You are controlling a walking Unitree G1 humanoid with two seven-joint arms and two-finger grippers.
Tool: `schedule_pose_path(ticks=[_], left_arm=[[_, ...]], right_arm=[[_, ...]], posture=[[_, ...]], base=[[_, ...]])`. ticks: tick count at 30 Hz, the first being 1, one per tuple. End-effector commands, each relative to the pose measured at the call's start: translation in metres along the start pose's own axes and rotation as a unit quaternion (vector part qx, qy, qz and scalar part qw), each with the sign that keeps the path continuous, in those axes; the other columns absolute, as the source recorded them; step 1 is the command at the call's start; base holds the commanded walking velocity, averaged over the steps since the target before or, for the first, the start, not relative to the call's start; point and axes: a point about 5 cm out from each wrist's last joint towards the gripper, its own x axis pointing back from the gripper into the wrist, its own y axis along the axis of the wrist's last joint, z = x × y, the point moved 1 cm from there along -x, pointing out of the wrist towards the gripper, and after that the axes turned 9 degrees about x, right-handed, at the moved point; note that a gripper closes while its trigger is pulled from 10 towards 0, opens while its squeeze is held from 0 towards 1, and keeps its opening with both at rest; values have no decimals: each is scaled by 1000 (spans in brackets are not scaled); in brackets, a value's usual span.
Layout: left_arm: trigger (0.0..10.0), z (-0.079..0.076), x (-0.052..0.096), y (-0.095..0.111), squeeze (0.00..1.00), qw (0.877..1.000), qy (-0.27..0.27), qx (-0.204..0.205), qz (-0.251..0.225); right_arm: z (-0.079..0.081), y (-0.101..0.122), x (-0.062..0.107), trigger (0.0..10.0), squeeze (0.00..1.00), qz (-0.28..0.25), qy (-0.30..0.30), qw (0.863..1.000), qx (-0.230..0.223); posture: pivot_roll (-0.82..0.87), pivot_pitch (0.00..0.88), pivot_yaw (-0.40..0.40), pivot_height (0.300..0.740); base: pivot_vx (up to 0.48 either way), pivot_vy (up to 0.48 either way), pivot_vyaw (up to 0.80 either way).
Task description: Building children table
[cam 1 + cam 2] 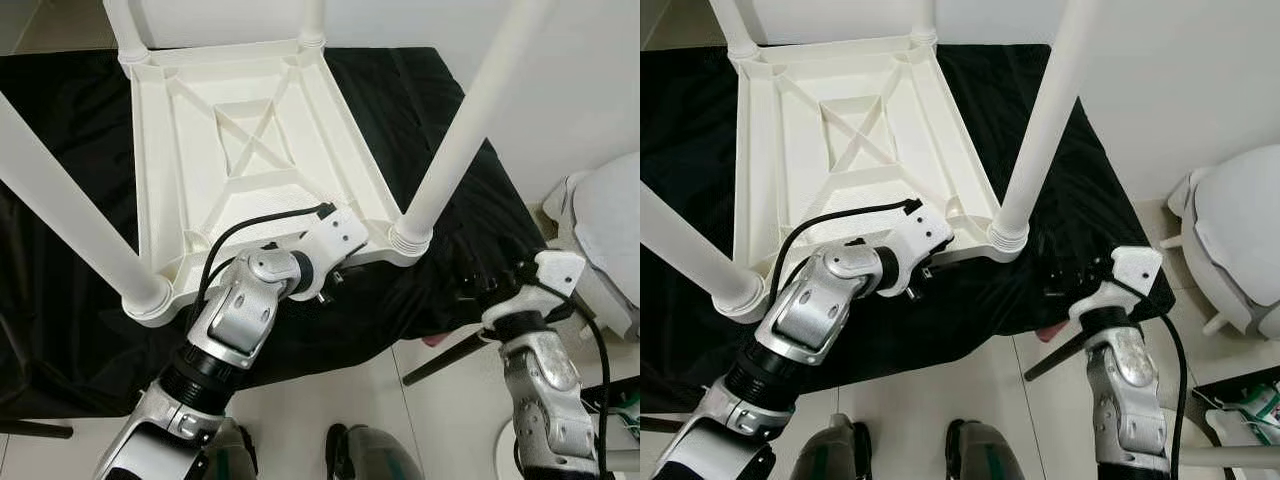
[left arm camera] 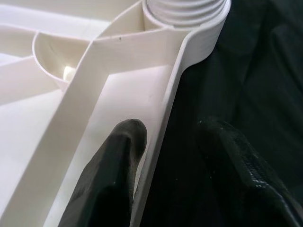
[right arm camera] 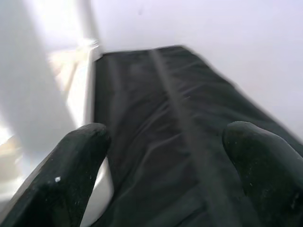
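A children's table (image 1: 250,150) lies upside down on a cloth-draped counter (image 1: 440,290), its legs (image 1: 470,120) pointing up. The left claw (image 2: 165,156) straddles the table's near rim beside a leg socket (image 2: 184,14). The right claw (image 3: 165,156) hovers at the counter's right end.

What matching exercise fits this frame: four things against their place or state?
Things:
1. left gripper
2. right gripper
3. table top
4. black cloth

Place or state:
A. lies upside down, legs pointing up
B. fingers astride the table top's rim, near a leg socket
C. spread under the table top
D. open over the cloth, holding nothing

Pairs: 1-B, 2-D, 3-A, 4-C
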Motion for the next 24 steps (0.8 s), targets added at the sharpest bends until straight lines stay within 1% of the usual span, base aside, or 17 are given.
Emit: schedule_pose_path(ticks=[1, 4, 5, 7, 9, 10, 11, 12, 13, 14, 15, 16, 17, 20, 22, 23, 24], left_arm=[[10000, 17, 0, -1, 0, 991, 132, 2, -7], [9882, 18, 0, -1, 0, 991, 133, 2, -6], [7765, 19, -1, -1, 0, 991, 134, 3, -5], [7647, 20, -1, -2, 0, 990, 138, 5, -2], [6824, 22, -1, -3, 0, 990, 144, 3, 2], [6824, 22, -1, -3, 0, 990, 144, 3, 2], [5961, 23, -1, -4, 0, 989, 147, 1, 3], [5961, 23, -1, -4, 0, 989, 147, 1, 3], [5137, 24, -1, -4, 0, 989, 147, 0, 4], [5137, 24, -1, -4, 0, 989, 147, 0, 4], [3098, 24, -1, -4, 0, 989, 146, -2, 4], [1961, 24, -2, -4, 0, 989, 146, -2, 4], [0, 25, -2, -4, 0, 989, 146, -4, 4], [0, 25, -2, -4, 0, 989, 147, -6, 5], [0, 26, -2, -3, 0, 989, 148, -5, 4], [0, 27, -2, -3, 0, 989, 151, -5, 3], [0, 27, -2, -3, 0, 989, 151, -5, 3]], right_arm=[[-7, -3, -3, 10000, 0, 6, -30, 1000, 7], [-9, -3, -5, 10000, 0, 5, -37, 999, 9], [-12, -3, -8, 10000, 0, 6, -51, 999, 18], [-15, -3, -12, 10000, 0, 6, -62, 998, 19], [-19, -1, -21, 10000, 0, 0, -78, 997, 20], [-19, -1, -21, 10000, 0, 0, -78, 997, 20], [-19, 0, -27, 10000, 0, -3, -82, 996, 22], [-19, 0, -27, 10000, 0, -3, -82, 996, 22], [-16, 2, -35, 10000, 0, -6, -75, 997, 19], [-16, 2, -35, 10000, 0, -6, -75, 997, 19], [-13, 5, -43, 10000, 0, -11, -65, 998, 22], [-10, 5, -50, 10000, 0, -7, -56, 998, 21], [-6, 7, -57, 10000, 0, -7, -39, 999, 21], [-4, 9, -62, 10000, 0, -7, -30, 999, 22], [-3, 10, -68, 10000, 0, -4, -23, 999, 30], [-1, 11, -75, 10000, 0, -2, -7, 999, 39], [-1, 11, -75, 10000, 0, -2, -7, 999, 39]], posture=[[-129, 112, -3, 740], [-129, 112, -3, 740], [-127, 113, -4, 740], [-125, 115, -5, 740], [-127, 115, -3, 740], [-127, 115, -3, 740], [-127, 115, -3, 740], [-127, 115, -3, 740], [-129, 116, 0, 740], [-129, 116, 0, 740], [-128, 117, 2, 740], [-128, 117, 2, 740], [-128, 117, 7, 740], [-128, 117, 7, 740], [-127, 117, 7, 740], [-123, 117, 8, 740], [-123, 117, 8, 740]], base=[[0, 0, 0], [0, 0, 0], [0, 0, 0], [0, 0, 0], [0, 0, 0], [0, 0, 0], [0, 0, 0], [0, 0, 0], [0, 0, 0], [0, 0, 0], [0, 0, 0], [0, 0, 0], [0, 0, 0], [0, 0, 0], [0, 0, 0], [0, 0, 0], [0, 0, 0]])
